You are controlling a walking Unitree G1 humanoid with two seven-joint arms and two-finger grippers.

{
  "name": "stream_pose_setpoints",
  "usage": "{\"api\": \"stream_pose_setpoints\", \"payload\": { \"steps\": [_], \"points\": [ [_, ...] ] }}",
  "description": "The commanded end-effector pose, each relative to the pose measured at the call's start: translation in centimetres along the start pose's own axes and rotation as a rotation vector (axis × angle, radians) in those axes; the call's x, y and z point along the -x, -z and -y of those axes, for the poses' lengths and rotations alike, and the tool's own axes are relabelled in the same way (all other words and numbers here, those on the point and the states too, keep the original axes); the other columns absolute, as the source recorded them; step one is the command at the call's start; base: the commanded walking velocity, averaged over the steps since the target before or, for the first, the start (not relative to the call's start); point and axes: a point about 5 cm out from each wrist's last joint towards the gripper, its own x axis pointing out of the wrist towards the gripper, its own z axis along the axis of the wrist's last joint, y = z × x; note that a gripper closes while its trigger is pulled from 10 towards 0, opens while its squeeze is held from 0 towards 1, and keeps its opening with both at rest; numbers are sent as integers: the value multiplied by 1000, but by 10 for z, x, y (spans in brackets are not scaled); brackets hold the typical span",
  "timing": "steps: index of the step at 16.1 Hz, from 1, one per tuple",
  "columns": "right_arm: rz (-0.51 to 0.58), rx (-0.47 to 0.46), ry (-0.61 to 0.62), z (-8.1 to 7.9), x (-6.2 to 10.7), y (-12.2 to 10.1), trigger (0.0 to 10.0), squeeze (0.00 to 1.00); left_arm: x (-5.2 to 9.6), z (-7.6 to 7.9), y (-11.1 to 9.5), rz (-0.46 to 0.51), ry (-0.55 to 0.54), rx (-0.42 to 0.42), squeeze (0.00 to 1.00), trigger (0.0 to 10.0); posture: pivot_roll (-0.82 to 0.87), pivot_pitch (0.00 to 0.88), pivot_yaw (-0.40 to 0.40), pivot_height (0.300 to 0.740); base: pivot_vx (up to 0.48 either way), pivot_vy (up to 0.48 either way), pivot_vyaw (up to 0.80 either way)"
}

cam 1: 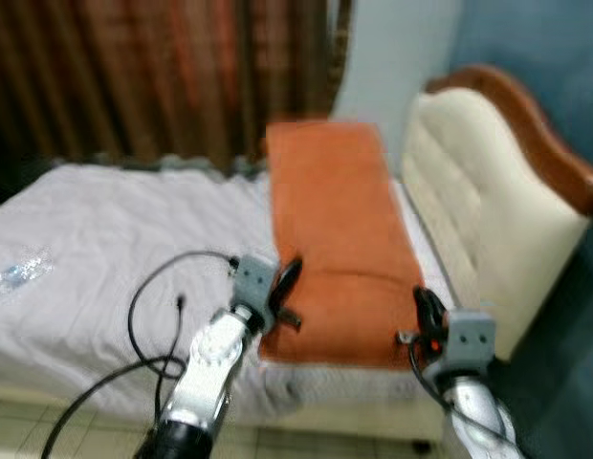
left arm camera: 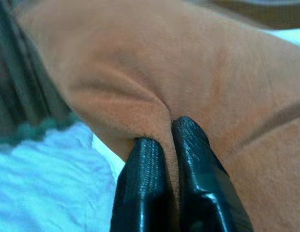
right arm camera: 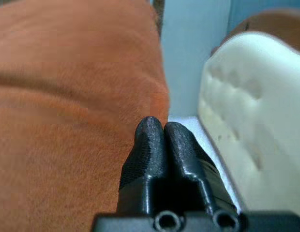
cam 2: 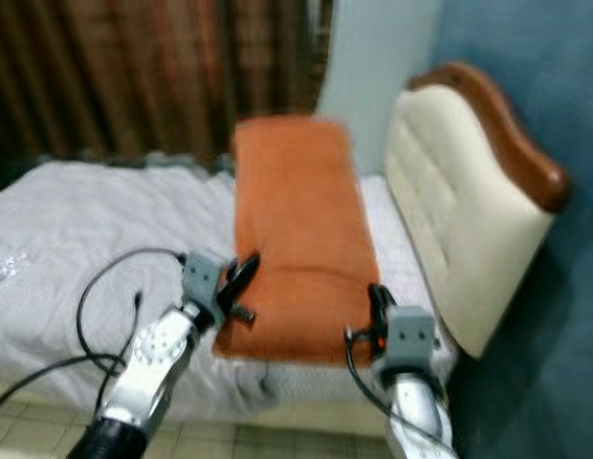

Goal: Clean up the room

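Left gripper (left arm camera: 164, 140) fingers, right gripper (right arm camera: 162, 126) fingers clamped on orange blanket (cam 1: 340, 239) edges on bed (cam 1: 105, 249)

Two silver, ribbed arms, each ending in a grey boxy wrist block. Left gripper (cam 1: 285, 292) has long black textured fingers (left arm camera: 142, 183); right gripper (cam 1: 428, 311) matches, with a small red glint. Black cables (cam 1: 143, 316) loop beside the left arm.

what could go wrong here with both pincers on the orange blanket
1. The left pincer pinches only a thin fold of the orange blanket, so a pull may slip it free.
2. The right pincer sits at the blanket's very edge beside the headboard; its hold looks slight, and uneven pulling could skew the blanket.
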Motion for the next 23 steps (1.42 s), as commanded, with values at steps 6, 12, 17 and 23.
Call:
{"api": "stream_pose_setpoints", "payload": {
  "steps": [6, 12, 17, 23],
  "points": [
    [-55, 14, 63, 27, 2, 10, 0, 0, 19, -17, 21, -84, -143, 26, 0, 10000, -97, 0, 1, 740, 480, 0, 0],
    [-89, 10, 35, 24, 1, 15, 0, 0, 18, -20, 25, -113, -139, 3, 0, 10000, -101, 0, 3, 740, 476, 0, -533],
    [-120, 23, 35, 27, 6, 22, 0, 0, 15, -12, 32, -144, -115, 31, 0, 10000, -116, 0, 10, 740, 451, 0, -320],
    [-186, 17, -24, 23, 5, 31, 0, 0, 11, -3, 46, -212, -133, 28, 0, 10000, -124, 0, -1, 740, 327, -148, 0]
  ]
}}
